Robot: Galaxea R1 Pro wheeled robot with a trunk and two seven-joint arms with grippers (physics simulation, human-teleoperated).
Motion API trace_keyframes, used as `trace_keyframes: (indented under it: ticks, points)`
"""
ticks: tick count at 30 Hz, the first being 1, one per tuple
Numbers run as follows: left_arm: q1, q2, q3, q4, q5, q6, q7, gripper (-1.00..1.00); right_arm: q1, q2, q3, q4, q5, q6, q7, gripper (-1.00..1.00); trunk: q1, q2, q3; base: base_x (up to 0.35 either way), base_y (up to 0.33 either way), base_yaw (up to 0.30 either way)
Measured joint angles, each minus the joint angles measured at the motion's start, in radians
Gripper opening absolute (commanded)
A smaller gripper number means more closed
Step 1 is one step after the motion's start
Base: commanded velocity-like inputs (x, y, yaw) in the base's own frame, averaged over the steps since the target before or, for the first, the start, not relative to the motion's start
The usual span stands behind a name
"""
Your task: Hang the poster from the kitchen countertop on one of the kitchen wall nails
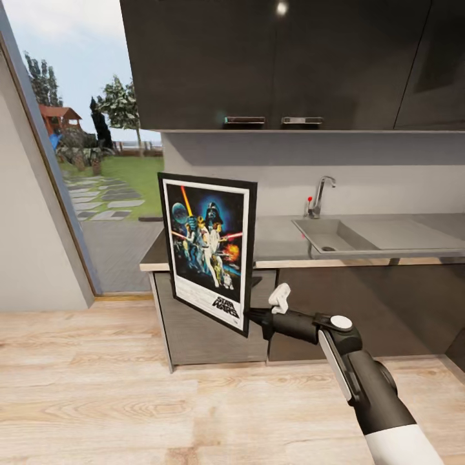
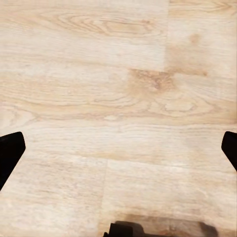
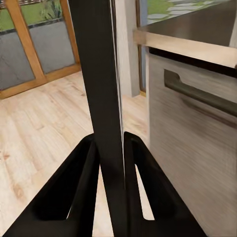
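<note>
The poster (image 1: 208,252) has a black frame, a white inner border and a dark blue scene with red and blue streaks; the kitchen countertop (image 1: 278,242) is shiny grey over dark cabinets (image 1: 361,316); the floor (image 2: 118,98) is pale wood grain; the right gripper (image 3: 111,168) is black.

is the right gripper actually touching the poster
Touching. In the right wrist view the right gripper has both fingers pressed against the poster edge, no gap either side.
</note>
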Motion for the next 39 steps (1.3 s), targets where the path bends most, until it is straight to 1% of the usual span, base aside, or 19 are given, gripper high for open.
trace_keyframes:
  ticks: [4,6,10,25,28,39]
  points:
    - [0.000,0.002,0.019,0.000,0.000,-0.001,-0.001,1.00,0.002,0.000,0.001,0.000,0.001,0.000,0.003,-1.00,0.000,0.000,0.000,0.000,0.000,0.075]
    - [0.000,0.002,0.041,0.000,0.000,-0.002,-0.003,1.00,0.002,0.000,0.000,0.000,0.001,0.000,0.004,-1.00,0.000,0.000,0.000,0.000,0.000,0.209]
    - [0.000,0.002,0.055,0.000,0.000,-0.002,-0.004,1.00,0.003,0.000,0.001,0.000,0.001,0.000,0.004,-1.00,0.000,0.000,0.000,0.000,0.000,0.249]
    - [0.000,0.002,0.063,0.000,0.000,-0.002,-0.004,1.00,0.003,0.001,0.001,0.001,0.001,0.000,0.003,-1.00,0.000,0.000,0.000,0.000,0.008,0.273]
    - [0.000,0.002,0.063,0.000,0.000,-0.002,-0.004,1.00,0.003,0.001,0.001,0.002,0.001,0.000,0.003,-1.00,0.000,0.000,0.000,0.000,0.180,0.113]
    - [0.000,0.002,0.063,-0.001,0.000,-0.002,-0.004,1.00,0.003,0.001,0.001,0.008,0.002,0.000,0.002,-1.00,0.000,0.000,0.000,0.000,0.281,0.011]
